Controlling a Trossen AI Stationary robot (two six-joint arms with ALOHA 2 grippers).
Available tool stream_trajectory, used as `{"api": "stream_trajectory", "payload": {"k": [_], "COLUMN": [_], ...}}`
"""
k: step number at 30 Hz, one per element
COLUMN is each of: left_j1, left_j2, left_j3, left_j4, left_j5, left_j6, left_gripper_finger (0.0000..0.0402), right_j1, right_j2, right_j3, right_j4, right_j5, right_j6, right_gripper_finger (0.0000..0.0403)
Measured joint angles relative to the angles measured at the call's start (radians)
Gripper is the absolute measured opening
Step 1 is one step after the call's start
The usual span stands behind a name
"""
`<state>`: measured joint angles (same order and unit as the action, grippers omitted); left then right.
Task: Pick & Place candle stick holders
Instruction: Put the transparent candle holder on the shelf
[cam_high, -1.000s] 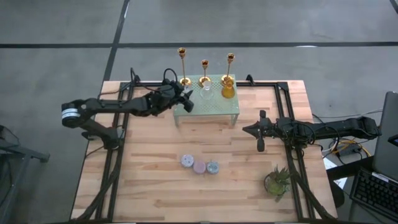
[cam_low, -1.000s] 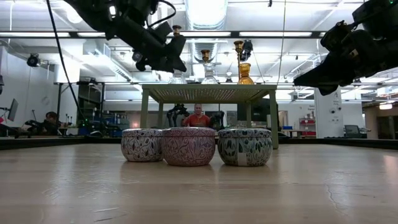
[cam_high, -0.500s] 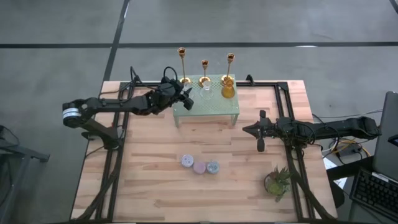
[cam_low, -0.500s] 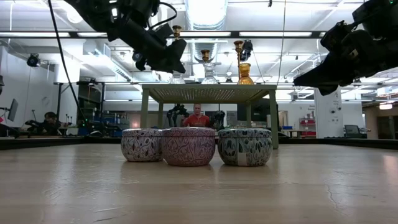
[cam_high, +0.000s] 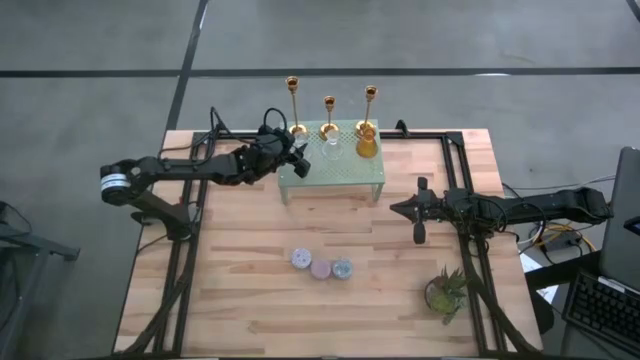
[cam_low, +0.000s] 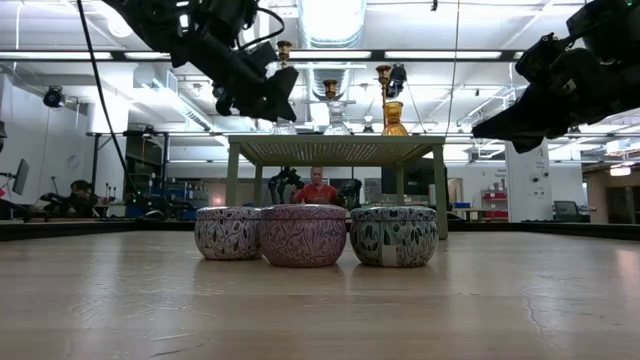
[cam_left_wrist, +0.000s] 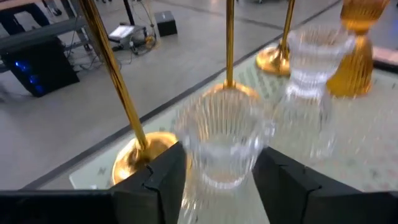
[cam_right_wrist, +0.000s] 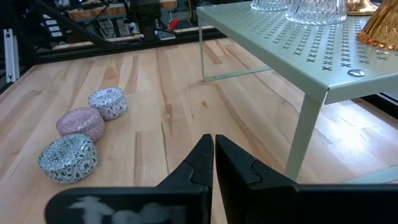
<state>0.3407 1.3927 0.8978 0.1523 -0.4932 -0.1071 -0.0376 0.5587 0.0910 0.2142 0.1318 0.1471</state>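
From above, three gold candle stick holders (cam_high: 329, 116) stood along the back edge of a pale green stand (cam_high: 345, 172) at the far side of the wooden surface (cam_high: 250, 240). The left gripper (cam_high: 297, 160) hovered at the stand's left end; the right gripper (cam_high: 416, 222) waited mid-surface. In the left wrist view, its fingers stood apart around a ribbed clear glass (cam_left_wrist: 221, 142), not yet clamped. The right wrist view showed its fingers (cam_right_wrist: 231, 163) together.

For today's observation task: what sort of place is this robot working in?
Probably a robotics lab or workshop: strip ceiling lights, a person at a workstation beyond the wooden table, and a keyboard beside it.
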Motion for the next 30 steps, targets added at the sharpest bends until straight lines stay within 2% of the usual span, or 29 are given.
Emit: {"api": "stream_trajectory", "payload": {"k": [14, 27, 30], "left_j1": [-0.002, -0.005, -0.008], "left_j2": [-0.021, -0.022, -0.025], "left_j3": [-0.001, 0.018, 0.023], "left_j4": [-0.131, -0.128, -0.144], "left_j5": [0.025, 0.041, 0.076], "left_j6": [0.012, 0.026, 0.021], "left_gripper_finger": [0.0260, 0.0271, 0.0278], "right_j1": [0.000, 0.000, 0.000], "right_j2": [0.000, 0.000, 0.000], "right_j3": [0.000, 0.000, 0.000], "right_j4": [0.000, 0.000, 0.000], "right_j5": [0.000, 0.000, 0.000], "right_j6": [0.002, 0.002, 0.002], "right_gripper_finger": [0.0013, 0.0013, 0.0013]}}
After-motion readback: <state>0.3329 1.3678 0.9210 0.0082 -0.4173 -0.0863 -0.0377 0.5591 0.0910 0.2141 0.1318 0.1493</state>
